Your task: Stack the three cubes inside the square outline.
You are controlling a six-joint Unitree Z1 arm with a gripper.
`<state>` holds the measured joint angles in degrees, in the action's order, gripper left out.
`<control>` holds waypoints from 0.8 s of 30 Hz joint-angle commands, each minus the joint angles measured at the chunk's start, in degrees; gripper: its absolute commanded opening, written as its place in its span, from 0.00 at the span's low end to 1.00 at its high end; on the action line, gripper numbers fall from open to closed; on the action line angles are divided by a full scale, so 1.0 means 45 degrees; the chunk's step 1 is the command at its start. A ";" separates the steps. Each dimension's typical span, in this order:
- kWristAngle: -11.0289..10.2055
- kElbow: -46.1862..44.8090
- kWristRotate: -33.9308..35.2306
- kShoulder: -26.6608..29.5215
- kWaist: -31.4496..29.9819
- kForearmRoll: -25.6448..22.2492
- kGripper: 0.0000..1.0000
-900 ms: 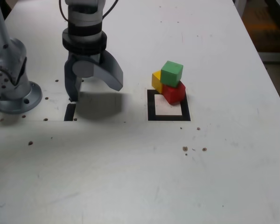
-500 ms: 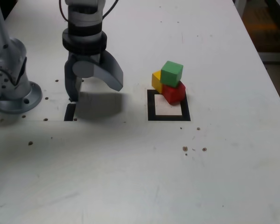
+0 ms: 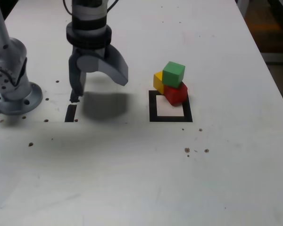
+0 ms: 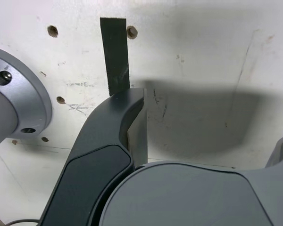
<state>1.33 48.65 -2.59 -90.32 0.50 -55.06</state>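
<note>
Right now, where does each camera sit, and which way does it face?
Exterior view: above the table's near side, looking down across it at the cubes on the square outline's far edge; shows the open, empty claw and arm base.
Wrist view: behind the claw, facing the tabletop.
Shared: claw, base, black tape strip.

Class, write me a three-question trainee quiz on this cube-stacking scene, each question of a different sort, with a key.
1. True or false: the green cube lies flat on the table.
2. Which cube touches the square outline? A red, B green, C none.
3. Fill in: the gripper jaws are ____.

Key: 1 false, it rests on the red cube and yellow cube. 2 A. 3 open, holding nothing.
</note>
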 commanded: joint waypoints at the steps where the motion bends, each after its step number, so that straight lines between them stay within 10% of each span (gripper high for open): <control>1: -0.0124 0.0389 0.0009 -0.0047 0.0026 -0.0361 0.99; 13: -0.0630 0.4425 -0.0193 -0.0508 0.0026 -0.3353 1.00; 24: -0.0564 0.6936 -0.0536 -0.1837 0.0028 -0.3958 1.00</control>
<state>-1.27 79.42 -4.91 -98.08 0.50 -72.77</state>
